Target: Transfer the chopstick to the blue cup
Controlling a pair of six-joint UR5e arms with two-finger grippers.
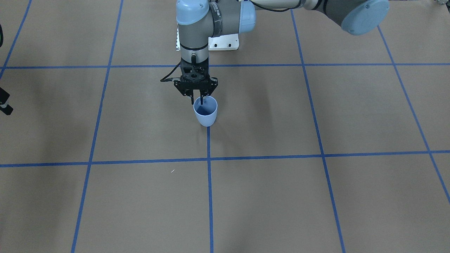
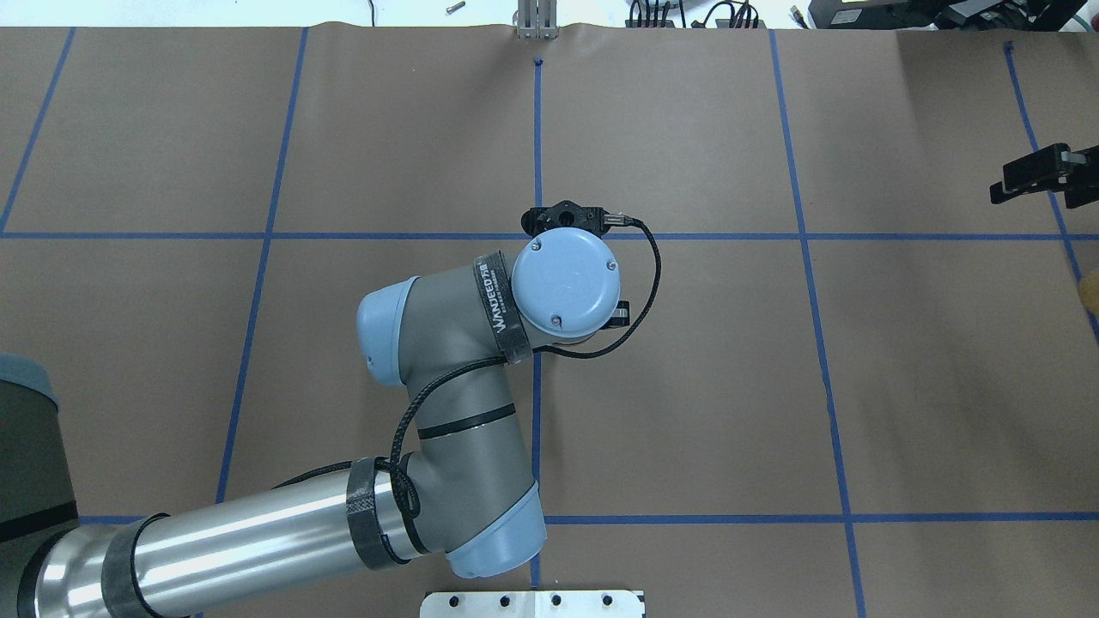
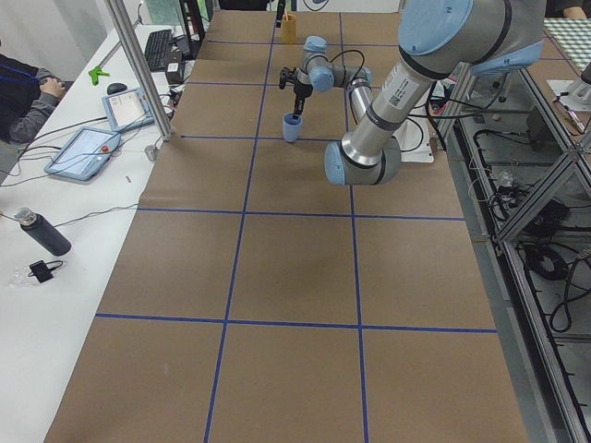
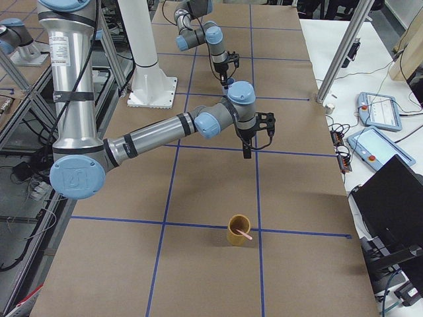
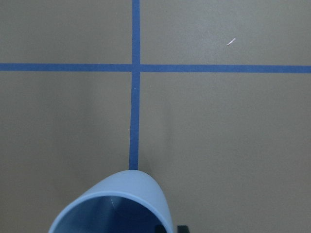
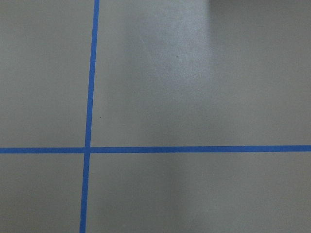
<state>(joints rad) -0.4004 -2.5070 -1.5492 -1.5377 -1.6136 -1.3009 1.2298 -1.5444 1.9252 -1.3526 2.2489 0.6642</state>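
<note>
The blue cup (image 1: 207,117) stands upright on a blue tape line mid-table, its darker inside showing. My left gripper (image 1: 197,102) points straight down at its rim, one finger inside the cup and one outside, the wall between them. In the left wrist view the cup (image 5: 141,194) fills the bottom edge, with both fingertips close together at its right wall. A pale pink chopstick (image 4: 244,233) leans in a yellow cup (image 4: 239,231) far from the blue cup. My right gripper (image 4: 246,153) hangs over bare table between the two cups, holding nothing, its fingers apart in the overhead view.
Blue tape lines divide the brown table into squares. The arm's white base plate (image 1: 223,42) sits behind the blue cup. On a side bench are tablets (image 3: 83,148), a dark bottle (image 3: 42,235) and a person's arm (image 3: 28,88). A tiny white speck (image 1: 172,171) lies on the table.
</note>
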